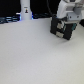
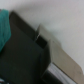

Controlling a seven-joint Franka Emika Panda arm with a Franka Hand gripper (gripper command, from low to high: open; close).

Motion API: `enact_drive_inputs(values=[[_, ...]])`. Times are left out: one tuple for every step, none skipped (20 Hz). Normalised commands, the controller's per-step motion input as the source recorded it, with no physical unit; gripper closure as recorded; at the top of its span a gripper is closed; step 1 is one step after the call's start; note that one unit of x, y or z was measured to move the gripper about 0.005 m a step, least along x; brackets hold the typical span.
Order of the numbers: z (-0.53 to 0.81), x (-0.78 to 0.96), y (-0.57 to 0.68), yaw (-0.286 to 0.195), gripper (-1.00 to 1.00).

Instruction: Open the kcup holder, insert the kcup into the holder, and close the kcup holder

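Note:
The kcup holder (image 1: 60, 29) is a black box with pale handle marks on its front, standing on the white table at the exterior view's upper right. My gripper (image 1: 67, 20) hangs right over its top, touching or nearly so; blur hides how the fingers stand. Close up in the wrist view, the holder's black body (image 2: 22, 52) fills most of the picture, with a pale handle-like piece (image 2: 40, 35) on its edge. A blurred teal-green shape (image 2: 4, 26) sits at the picture's border; I cannot tell whether it is the kcup. No kcup shows in the exterior view.
A white upright object (image 1: 25, 9) with a blue glow at its base stands at the back, toward the exterior view's left. Dark clutter lines the table's (image 1: 35, 55) far edge. The white table (image 2: 67, 57) lies beside the holder in the wrist view.

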Motion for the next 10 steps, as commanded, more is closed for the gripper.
enact_drive_inputs(values=[[0.00, -1.00, 0.50, -0.002, -1.00], [0.00, -1.00, 0.49, -0.002, -1.00], [0.00, -1.00, 0.49, -0.003, -1.00], [0.00, -1.00, 0.45, -0.005, -1.00], [0.00, -1.00, 0.41, -0.003, -1.00], [0.31, -0.61, 0.30, 0.003, -1.00], [0.67, -0.14, 0.31, 0.026, -1.00], [0.99, 0.01, 0.11, 0.007, -1.00], [1.00, 0.02, 0.02, 0.003, -1.00], [0.51, 0.28, 0.02, -0.032, -1.00]])
